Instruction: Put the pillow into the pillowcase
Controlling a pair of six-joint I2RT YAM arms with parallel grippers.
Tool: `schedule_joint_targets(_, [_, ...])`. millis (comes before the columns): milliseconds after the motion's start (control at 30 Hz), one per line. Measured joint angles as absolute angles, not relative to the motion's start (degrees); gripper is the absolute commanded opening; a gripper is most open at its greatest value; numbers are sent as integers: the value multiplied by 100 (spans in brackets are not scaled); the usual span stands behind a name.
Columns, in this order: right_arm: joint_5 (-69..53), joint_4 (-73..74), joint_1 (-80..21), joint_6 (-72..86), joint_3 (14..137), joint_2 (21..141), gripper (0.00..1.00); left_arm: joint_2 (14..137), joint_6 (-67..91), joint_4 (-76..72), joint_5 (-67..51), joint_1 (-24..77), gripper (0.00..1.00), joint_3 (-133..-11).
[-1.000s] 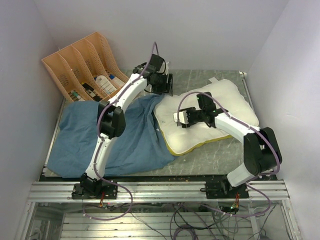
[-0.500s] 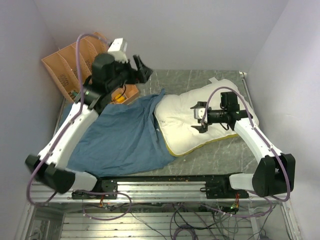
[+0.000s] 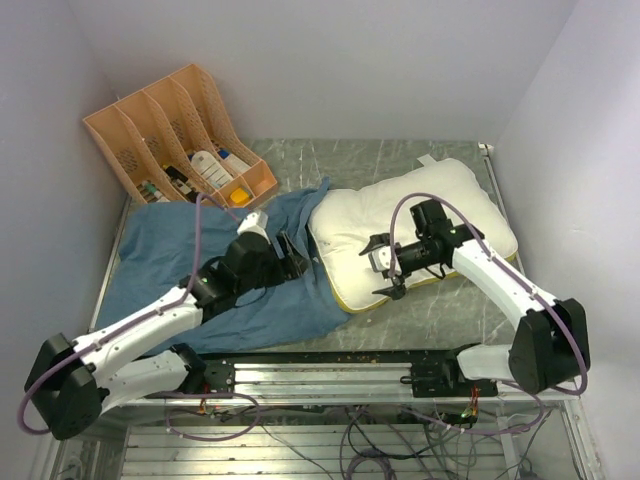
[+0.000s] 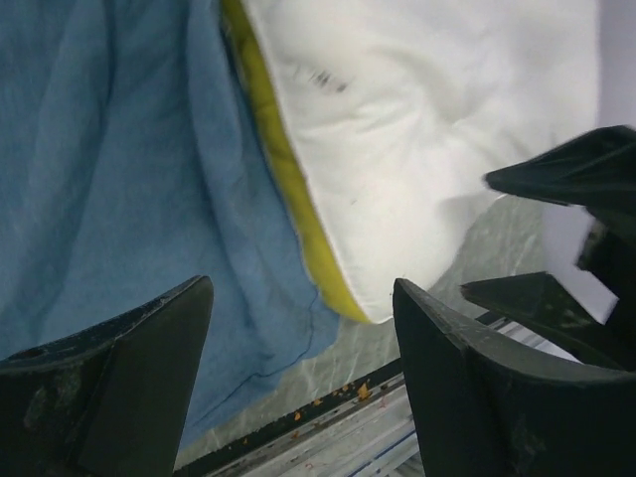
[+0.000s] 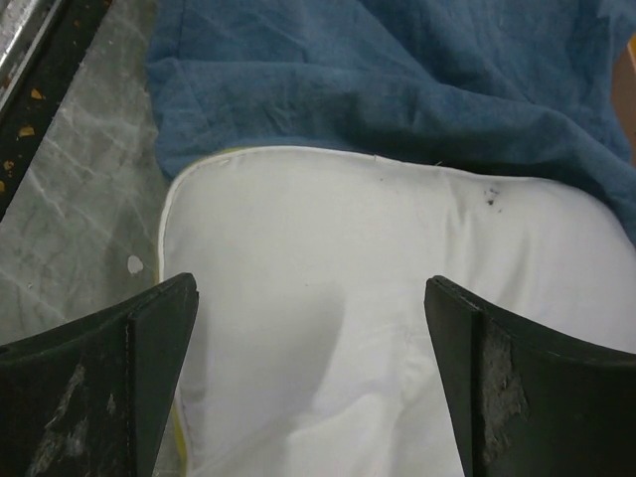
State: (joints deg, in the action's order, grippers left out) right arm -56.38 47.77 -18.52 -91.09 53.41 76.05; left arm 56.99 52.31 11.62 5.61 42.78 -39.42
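I see the pillow (image 3: 440,205) on the bench (image 3: 380,160), lying outside the pillowcase (image 3: 170,265) and just right of it. Its yellow edge seems to touch the blue cloth, though the seam is hard to read. My left hand (image 3: 293,258) hangs spread above the pillowcase's edge, gripping nothing. My right hand (image 3: 384,267) is spread over the pillow's near corner.

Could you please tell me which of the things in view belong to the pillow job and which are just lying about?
For the job: plump cream-white quilted pillow with a yellow edge; wrinkled blue fabric pillowcase; open left claw; open right claw.
Lying about: peach slotted plastic file rack; white bottle lying in it.
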Motion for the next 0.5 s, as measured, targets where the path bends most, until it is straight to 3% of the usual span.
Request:
schedule_joint_targets(233, [-5083, 3798, -2303, -8274, 4919, 7360, 97, 6901, 6219, 690, 1264, 5203, 85, -3623])
schedule_joint_targets(300, [-4928, 3632, -2351, -8165, 4764, 7360, 97, 7424, 6375, 692, 1400, 5435, 80, -3822])
schedule_joint_targets(367, [-4794, 3489, -2379, -8077, 4600, 7347, 97, 7894, 6440, 703, 1516, 5592, 66, -4064])
schedule_joint_targets(433, [-4689, 3376, -2388, -8016, 4482, 7314, 97, 8300, 6499, 679, 1592, 5682, 41, -4246])
schedule_joint_targets(500, [-4637, 3323, -2390, -7992, 4445, 7299, 97, 8534, 6556, 661, 1649, 5708, 24, -4265])
